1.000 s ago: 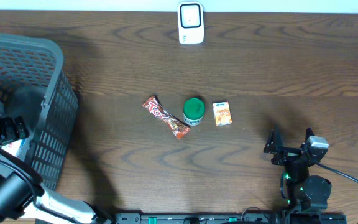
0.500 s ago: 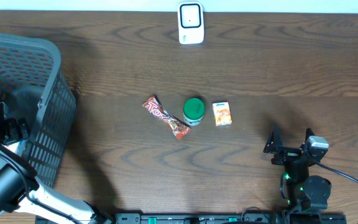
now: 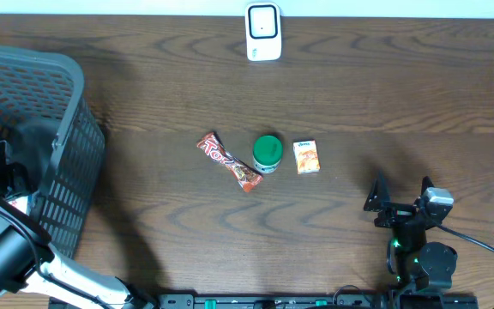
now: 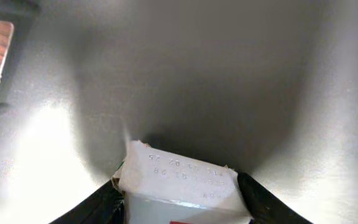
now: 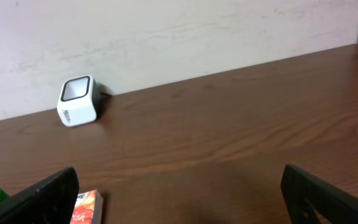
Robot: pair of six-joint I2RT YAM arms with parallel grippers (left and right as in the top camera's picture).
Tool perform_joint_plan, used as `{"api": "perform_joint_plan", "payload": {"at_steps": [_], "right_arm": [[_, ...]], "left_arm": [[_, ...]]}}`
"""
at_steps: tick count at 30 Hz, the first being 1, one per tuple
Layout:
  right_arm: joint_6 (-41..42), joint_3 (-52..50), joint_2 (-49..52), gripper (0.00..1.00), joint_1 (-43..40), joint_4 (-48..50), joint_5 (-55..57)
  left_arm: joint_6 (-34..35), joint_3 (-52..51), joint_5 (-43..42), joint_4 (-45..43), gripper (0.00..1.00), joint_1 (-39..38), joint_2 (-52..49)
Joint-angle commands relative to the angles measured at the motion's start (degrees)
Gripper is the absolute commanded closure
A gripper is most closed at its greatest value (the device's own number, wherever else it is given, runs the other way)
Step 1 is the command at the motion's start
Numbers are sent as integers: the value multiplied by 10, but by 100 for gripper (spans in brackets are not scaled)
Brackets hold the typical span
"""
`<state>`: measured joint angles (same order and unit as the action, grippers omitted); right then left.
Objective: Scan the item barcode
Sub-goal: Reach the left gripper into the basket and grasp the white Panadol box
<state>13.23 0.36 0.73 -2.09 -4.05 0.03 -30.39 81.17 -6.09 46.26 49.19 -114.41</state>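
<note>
left gripper (image 4: pixel 179 190) tight on white carton (image 4: pixel 178 174)

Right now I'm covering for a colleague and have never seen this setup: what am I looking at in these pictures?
Two robot arms work at a table. One picture looks down from above; the others come from a camera on each wrist. On the table: a candy bar, a green-lidded jar, a small orange box, a white scanner, and a grey basket at the left. Inside the basket, the left gripper grips a white carton. The right gripper is open, empty.
</note>
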Motion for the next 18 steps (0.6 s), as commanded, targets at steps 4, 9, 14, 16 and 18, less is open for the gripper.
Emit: {"api": "perform_joint_plan", "payload": {"at_steps": [4,9,14,16,18], "right_arm": [[5,-1,-1,1,-1,-2,5],[5,-1,-1,1,-1,-2,5],[4,0,-1,1,-1,-2,5],[4,-1,-1,1,-1,-2,5],[5,-1,-1,1,-1,-2,5]], "left_arm": [[20,29,-3,12,50,-31,5],[20,40,-4,10,50,-59,60],[36,56,-4,10,50,-75,123],[54,64,-4,10,50,-75,150],[68,69,-4,9,50,-75,179]]}}
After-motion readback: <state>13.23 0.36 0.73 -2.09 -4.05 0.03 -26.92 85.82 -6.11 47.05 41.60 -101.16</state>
